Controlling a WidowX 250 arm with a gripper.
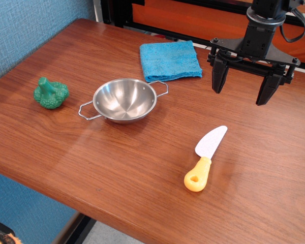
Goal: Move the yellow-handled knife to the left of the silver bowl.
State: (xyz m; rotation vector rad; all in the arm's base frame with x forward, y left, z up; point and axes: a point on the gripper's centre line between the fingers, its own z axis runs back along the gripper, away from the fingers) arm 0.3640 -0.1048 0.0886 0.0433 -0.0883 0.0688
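The yellow-handled knife [205, 159] lies flat on the table [142, 168], right of the silver bowl [124, 99] and well apart from it. The claw [241, 91] hangs spread and empty above it, beyond the blade tip. It should probably descend over the chunky handle, fingers straddling its width.

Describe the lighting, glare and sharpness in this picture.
In the observation.image view: light is soft and even, with a pale sheen on the table; bright reflections inside the silver bowl; the yellow-handled knife throws only a faint shadow; the open gripper, broccoli and blue cloth all look sharp.
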